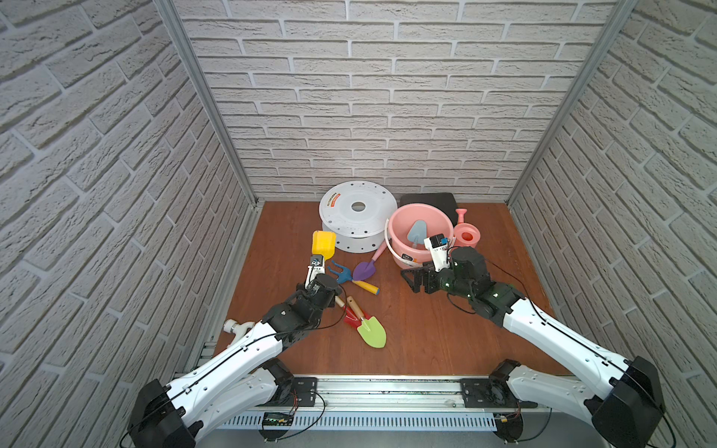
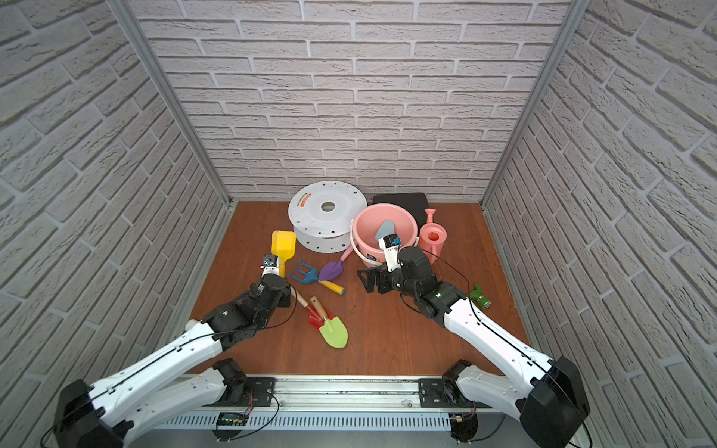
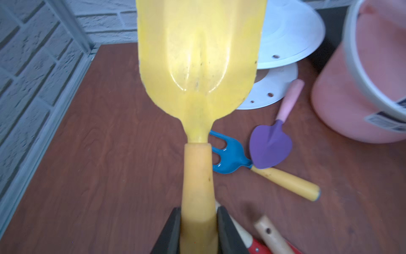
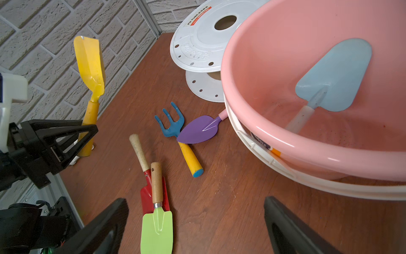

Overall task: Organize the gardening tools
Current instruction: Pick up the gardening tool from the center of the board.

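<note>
Left pincer (image 3: 198, 220) is clamped tight on the orange-yellow handle of the yellow plastic scoop (image 1: 323, 243). The scoop stands blade up near the counter's left edge, in front of the spool. The right-wrist view does not show whether its butt touches the wood. Right pincer (image 4: 195, 199) is spread wide with nothing between its jaws. It hangs over bare wood just in front of the bucket, to the right of the loose tools.

The brown wood-grain counter (image 1: 426, 341) carries everything. At the back lies a large white plastic spool (image 1: 341, 217) on its side flange, and the big pink plastic bucket (image 1: 434, 217) sits just beside it on the right. A flat black pad (image 1: 426, 198) lies behind the bucket against the wall. A small pink plastic watering can (image 1: 466, 234) stands at the bucket's right side.

Inside the bucket, a pale-blue trowel (image 4: 336, 77) leans blade up against the far wall.

Mid-counter, a green-bladed spade with a wooden handle (image 4: 157, 228) lies on top of a red-bladed spade (image 4: 145, 195), their handles crossing in a narrow V. Beyond them, a blue claw fork with a yellow handle (image 4: 172, 125) lies flat. A purple trowel (image 4: 197, 130) has its blade overlapping the fork's neck, and its pink handle points at the gap between spool and bucket.

In a top view, a small green tap fitting (image 2: 481, 296) lies by the right arm. A white fitting (image 1: 234, 327) sits at the left edge beside the left arm.
</note>
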Robot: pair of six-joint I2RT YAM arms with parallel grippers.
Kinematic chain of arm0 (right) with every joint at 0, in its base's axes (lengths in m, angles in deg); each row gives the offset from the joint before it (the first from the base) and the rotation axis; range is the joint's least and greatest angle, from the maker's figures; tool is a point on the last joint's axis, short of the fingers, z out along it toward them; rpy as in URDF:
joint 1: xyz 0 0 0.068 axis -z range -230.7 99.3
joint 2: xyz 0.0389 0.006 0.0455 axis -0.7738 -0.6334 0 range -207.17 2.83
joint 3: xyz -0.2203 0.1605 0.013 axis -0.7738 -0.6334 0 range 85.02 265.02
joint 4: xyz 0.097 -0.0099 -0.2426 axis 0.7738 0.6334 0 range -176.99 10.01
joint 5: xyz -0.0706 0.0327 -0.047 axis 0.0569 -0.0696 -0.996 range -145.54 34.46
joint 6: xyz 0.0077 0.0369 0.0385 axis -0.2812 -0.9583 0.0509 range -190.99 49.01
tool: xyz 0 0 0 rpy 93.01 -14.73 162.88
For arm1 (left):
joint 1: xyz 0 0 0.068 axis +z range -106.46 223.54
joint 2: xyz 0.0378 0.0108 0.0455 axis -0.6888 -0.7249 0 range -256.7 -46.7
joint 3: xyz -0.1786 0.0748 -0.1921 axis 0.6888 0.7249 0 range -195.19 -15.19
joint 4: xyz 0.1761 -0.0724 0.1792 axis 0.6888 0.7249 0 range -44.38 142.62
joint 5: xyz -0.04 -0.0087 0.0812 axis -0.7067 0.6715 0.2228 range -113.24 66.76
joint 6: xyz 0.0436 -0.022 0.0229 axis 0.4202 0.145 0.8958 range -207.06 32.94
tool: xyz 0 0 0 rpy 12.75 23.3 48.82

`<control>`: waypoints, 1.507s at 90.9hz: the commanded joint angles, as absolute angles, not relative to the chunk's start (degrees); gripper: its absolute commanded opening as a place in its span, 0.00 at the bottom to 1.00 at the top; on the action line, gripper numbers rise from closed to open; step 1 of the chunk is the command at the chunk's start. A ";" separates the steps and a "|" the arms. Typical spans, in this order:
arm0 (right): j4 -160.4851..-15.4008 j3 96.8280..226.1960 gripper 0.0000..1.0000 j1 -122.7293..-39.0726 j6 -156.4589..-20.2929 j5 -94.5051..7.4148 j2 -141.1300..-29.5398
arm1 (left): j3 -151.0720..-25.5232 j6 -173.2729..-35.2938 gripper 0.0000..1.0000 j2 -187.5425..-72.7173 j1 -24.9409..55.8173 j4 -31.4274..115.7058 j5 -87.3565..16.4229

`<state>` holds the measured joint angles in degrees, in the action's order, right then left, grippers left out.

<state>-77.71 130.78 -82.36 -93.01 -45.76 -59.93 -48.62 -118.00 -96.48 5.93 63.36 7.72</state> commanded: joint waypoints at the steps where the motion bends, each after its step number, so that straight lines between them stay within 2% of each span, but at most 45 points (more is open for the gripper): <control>1: -80.80 132.99 1.00 -82.94 -91.88 -40.69 -59.94 | -45.73 -109.43 0.10 -95.62 3.34 49.31 0.65; 6: -80.72 133.80 1.00 -83.01 -91.61 -38.69 -60.45 | -45.65 -107.76 0.09 -96.44 1.55 47.84 0.54; 12: -80.50 134.86 0.93 -83.21 -91.28 -36.51 -61.36 | -45.97 -106.30 0.08 -97.75 -0.08 46.86 0.06; 23: -79.41 137.93 0.62 -83.50 -91.03 -34.13 -64.13 | -46.01 -104.01 0.08 -99.61 -3.21 44.19 -1.14; 25: -79.01 138.48 0.60 -83.60 -91.03 -34.04 -64.65 | -45.93 -103.47 0.08 -99.85 -3.88 43.66 -1.23; 44: -77.07 142.83 0.58 -84.16 -90.77 -34.64 -67.88 | -45.76 -99.59 0.08 -102.54 -9.00 40.88 -0.67; 75: -73.47 147.34 0.48 -84.27 -88.74 -37.20 -69.82 | -45.11 -98.00 0.07 -101.46 -11.67 40.70 -1.74; 89: -72.19 148.60 0.37 -84.27 -88.22 -37.04 -70.63 | -44.53 -97.70 0.07 -100.25 -12.00 41.04 -1.92; 100: -72.14 148.96 0.24 -84.27 -88.21 -37.03 -70.81 | -43.97 -97.67 0.07 -99.22 -12.05 41.16 -3.58; 110: -71.92 149.42 0.05 -84.27 -88.28 -36.83 -71.03 | -43.76 -97.60 0.07 -98.82 -12.11 41.20 -4.61; 118: -71.92 149.58 0.03 -84.22 -88.47 -36.60 -71.04 | -43.91 -97.65 0.07 -99.06 -12.10 41.47 -4.73; 122: -71.88 149.67 0.03 -84.19 -88.55 -36.70 -70.94 | -43.98 -97.67 0.10 -99.08 -12.10 41.58 -4.72; 128: -71.78 149.78 0.03 -84.14 -88.62 -37.23 -70.60 | -44.10 -97.97 0.27 -98.97 -12.10 41.95 -4.34; 137: -71.18 150.16 0.03 -83.95 -88.65 -38.51 -69.84 | -44.28 -98.58 0.31 -98.37 -12.10 42.95 -2.82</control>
<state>-70.33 148.44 -84.09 -88.47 -35.84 -70.90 -44.08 -98.59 -99.85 -11.77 44.45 -3.42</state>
